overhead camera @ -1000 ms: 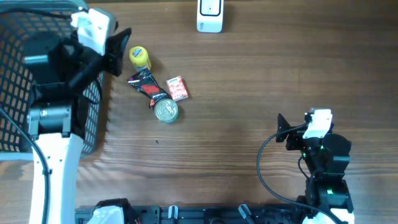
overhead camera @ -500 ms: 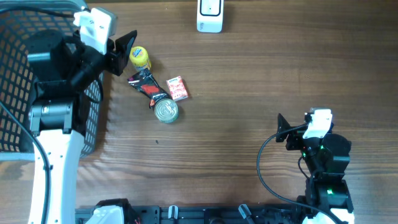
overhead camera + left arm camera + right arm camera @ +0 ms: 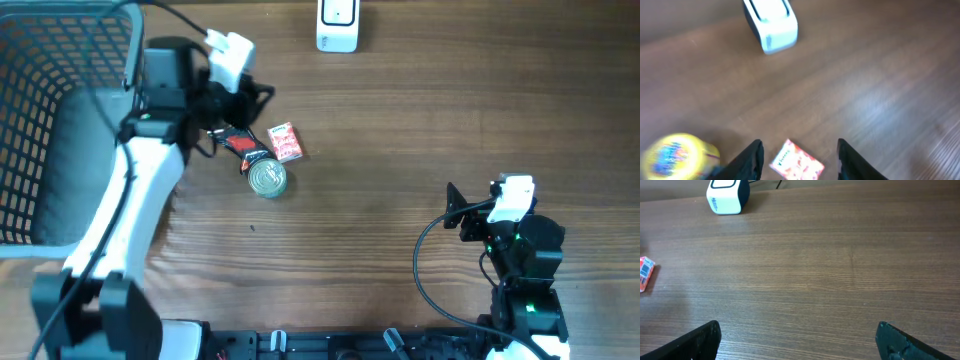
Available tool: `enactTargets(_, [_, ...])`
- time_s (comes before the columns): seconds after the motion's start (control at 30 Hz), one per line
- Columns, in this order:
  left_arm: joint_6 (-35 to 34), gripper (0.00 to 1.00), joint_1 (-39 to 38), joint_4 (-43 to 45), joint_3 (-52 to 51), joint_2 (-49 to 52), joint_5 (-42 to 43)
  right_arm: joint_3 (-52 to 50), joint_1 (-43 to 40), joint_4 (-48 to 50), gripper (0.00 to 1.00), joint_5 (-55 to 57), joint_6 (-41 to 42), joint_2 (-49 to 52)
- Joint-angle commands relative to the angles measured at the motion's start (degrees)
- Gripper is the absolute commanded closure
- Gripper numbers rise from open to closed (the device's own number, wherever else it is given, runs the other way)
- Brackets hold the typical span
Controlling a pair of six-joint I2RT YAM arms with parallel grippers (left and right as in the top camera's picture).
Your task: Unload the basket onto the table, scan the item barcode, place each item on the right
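Brown wood-grain table (image 3: 400,110), viewed from above. At the far left, tall-sided grey-blue plastic basket (image 3: 35,60), partly hidden behind the left arm. Contents impossible to make out past a grey blur.

Left gripper (image 3: 262,97) reaching out beside the basket, over a small cluster of groceries, fingers parted and grasping nothing. Right gripper (image 3: 452,208) low at the right side, well apart from everything, spread fully wide and empty.

White barcode scanner (image 3: 337,25) upright at the far edge, well apart from the cluster.

- Silver tin can (image 3: 267,177) standing upright at the near end of the cluster.
- Black-and-red snack packet (image 3: 238,142) lying flat, one end against the can.
- Small red carton (image 3: 286,142) lying flat just beside the packet, showing between the left fingertips in the wrist view.
- Yellow-lidded jar (image 3: 675,156), blurred, left of the carton in the wrist view, hidden from above beneath the gripper.
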Motion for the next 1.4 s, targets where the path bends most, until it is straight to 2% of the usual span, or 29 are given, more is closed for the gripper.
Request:
enactTargets(0.0, [-5.88,0.62,-3.45,-1.51,-0.15,3.21,-9.05,1.16,-0.17,0.13,0.0,1.03,-0.33,0.02])
enactTargets(0.07, [-7.56,0.64,-4.76,-2.64,-0.15,4.35,-9.77,1.16,-0.17,0.13,0.0,1.03,-0.31,0.02])
enactTargets(0.17, [-9.6,0.61,-6.45,-3.45,-0.37,5.73,-10.03,1.16,-0.17,0.13,0.0,1.03,-0.28,0.02])
enactTargets(0.27, [-11.26,0.59,-7.32,-4.79,-0.61,6.8,-13.68,1.16,-0.17,0.13,0.0,1.03,-0.31,0.02])
enactTargets(0.4, [-21.11,0.51,-7.21,-7.45,-0.61,8.13,-19.5,1.16,-0.17,0.15,0.0,1.03,-0.31,0.02])
enactTargets(0.43, [-25.18,0.43,-7.21,-8.26,-0.61,8.26,-20.41,1.16,-0.17,0.15,0.0,1.03,-0.31,0.02])
enactTargets(0.57, [-36.7,0.29,-7.3,-8.66,-0.61,8.57,-20.48,1.16,-0.17,0.15,0.0,1.03,-0.31,0.02])
enactTargets(0.63, [-42.14,0.06,-7.34,-8.7,-0.61,8.59,-21.24,1.16,-0.17,0.15,0.0,1.03,-0.31,0.02])
enactTargets(0.67, [-43.87,0.0,-7.37,-8.72,-0.61,8.68,-21.94,1.16,-0.17,0.15,0.0,1.03,-0.28,0.02])
enactTargets(0.77, [-45.07,0.0,-7.69,-8.98,-0.61,9.01,-25.86,1.16,-0.17,0.15,0.0,1.03,-0.31,0.02])
enactTargets(0.97, [-54.23,0.0,-7.91,-13.55,-0.61,9.22,-32.94,1.16,-0.17,0.13,0.01,1.01,-0.31,0.02])
enactTargets(1.23, [-53.18,0.0,-8.02,-14.86,-0.68,10.84,-33.79,1.16,-0.17,0.17,0.0,0.13,-0.2,0.02])
enactTargets(1.37, [-50.21,0.0,-7.96,-14.71,-0.68,10.82,-34.42,1.16,-0.17,0.13,0.0,0.15,-0.17,0.02])
